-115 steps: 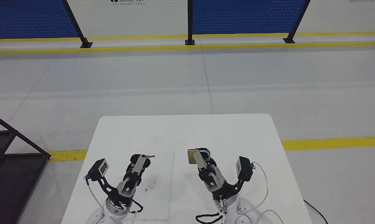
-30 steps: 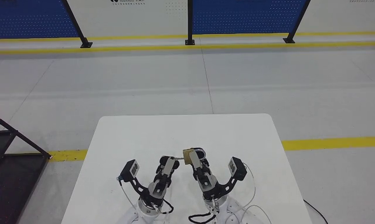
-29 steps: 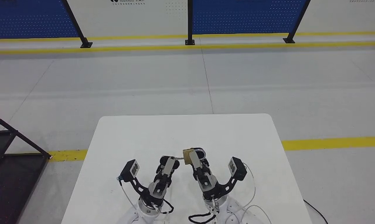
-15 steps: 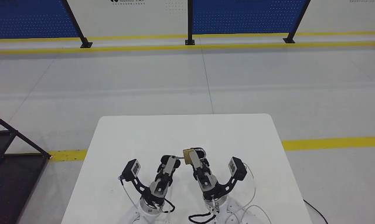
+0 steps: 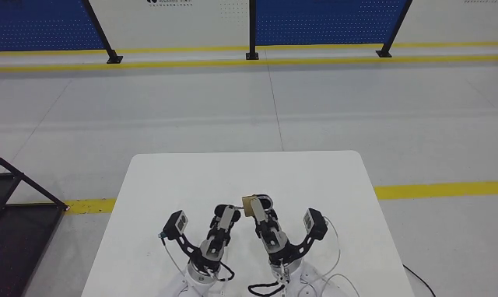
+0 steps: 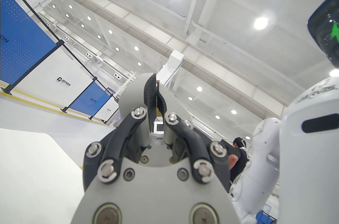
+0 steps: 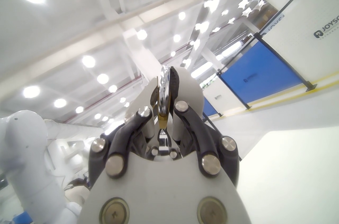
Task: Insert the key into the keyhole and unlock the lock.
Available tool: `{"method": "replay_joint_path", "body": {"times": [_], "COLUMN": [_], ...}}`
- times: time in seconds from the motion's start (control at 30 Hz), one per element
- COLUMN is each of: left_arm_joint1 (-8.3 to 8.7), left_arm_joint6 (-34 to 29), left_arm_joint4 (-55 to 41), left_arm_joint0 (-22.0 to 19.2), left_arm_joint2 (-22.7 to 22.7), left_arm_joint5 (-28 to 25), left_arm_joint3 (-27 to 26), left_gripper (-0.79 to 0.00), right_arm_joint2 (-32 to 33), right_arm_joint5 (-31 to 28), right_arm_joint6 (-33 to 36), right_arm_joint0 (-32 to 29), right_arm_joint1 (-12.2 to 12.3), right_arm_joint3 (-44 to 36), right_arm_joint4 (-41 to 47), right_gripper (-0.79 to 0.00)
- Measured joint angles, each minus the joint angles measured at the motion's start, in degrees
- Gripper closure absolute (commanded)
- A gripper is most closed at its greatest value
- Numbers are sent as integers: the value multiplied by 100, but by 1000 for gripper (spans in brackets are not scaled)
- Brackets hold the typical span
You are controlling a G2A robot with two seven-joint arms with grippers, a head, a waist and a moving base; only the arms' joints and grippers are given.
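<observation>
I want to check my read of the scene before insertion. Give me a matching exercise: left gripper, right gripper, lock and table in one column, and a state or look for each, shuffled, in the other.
Column 1
1. left gripper
2. right gripper
3. lock
4. table

Column 2
A. white, beneath both arms
B. brass body with a silver shackle
C. shut on the lock
D. shut on a thin sliver, likely the key, with its tip beside the lock

Pairs: 1-D, 2-C, 3-B, 4-A
</observation>
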Motion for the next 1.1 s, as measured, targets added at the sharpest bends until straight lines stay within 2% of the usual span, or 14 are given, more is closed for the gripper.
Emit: {"method": "replay_joint_path", "body": {"times": [0.2, 0.23, 0.27, 0.3, 0.37, 0.4, 0.5, 0.73, 0.8, 0.87, 0.93, 1.03, 1.07, 1.1], "left_arm_joint1": [-41, -46, -51, -58, -66, -69, -76, -88, -83, -71, -47, 4, 23, 50], "left_arm_joint6": [-2, -5, -7, -7, -17, -44, -100, -150, -157, -179, -272, -503, -572, -665], "left_arm_joint4": [28, 34, 38, 38, 40, 40, 29, 35, 55, 61, 72, 55, 35, 5], "left_arm_joint0": [-20, -22, -23, -23, -23, -23, -19, 31, 56, 81, 110, 151, 164, 179], "left_arm_joint2": [28, 30, 30, 28, 25, 24, 2, -75, -137, -213, -313, -394, -409, -421], "left_arm_joint5": [19, 21, 22, 22, 20, 14, 9, -13, -57, -141, -306, -374, -370, -367], "left_arm_joint3": [18, 21, 22, 22, 25, 31, 30, 20, 38, 53, 82, 50, 27, -2], "left_gripper": [0, -139, -197, -323, -671, -730, -785, -779, -733, -727, -680, -548, -468, -449], "right_arm_joint2": [-33, -32, -29, -24, -12, -3, 20, 95, 144, 199, 276, 376, 403, 437], "right_arm_joint5": [83, 90, 95, 101, 97, 90, 76, 34, 0, -57, -133, -242, -275, -311], "right_arm_joint6": [-48, -59, -75, -97, -124, -136, -147, -163, -160, -129, -49, 164, 240, 345], "right_arm_joint0": [4, 4, 2, -5, -17, -27, -46, -95, -117, -139, -166, -205, -216, -231], "right_arm_joint1": [-50, -56, -61, -68, -76, -80, -89, -101, -97, -87, -68, -36, -26, -13], "right_arm_joint3": [43, 47, 49, 50, 50, 49, 43, 14, -5, -24, -44, -84, -100, -120], "right_arm_joint4": [-126, -141, -155, -169, -192, -202, -232, -269, -271, -267, -266, -246, -230, -205], "right_gripper": [0, 0, 0, 0, 0, 0, 0, 0, 0, 0, 0, 0, 0, 0]}}
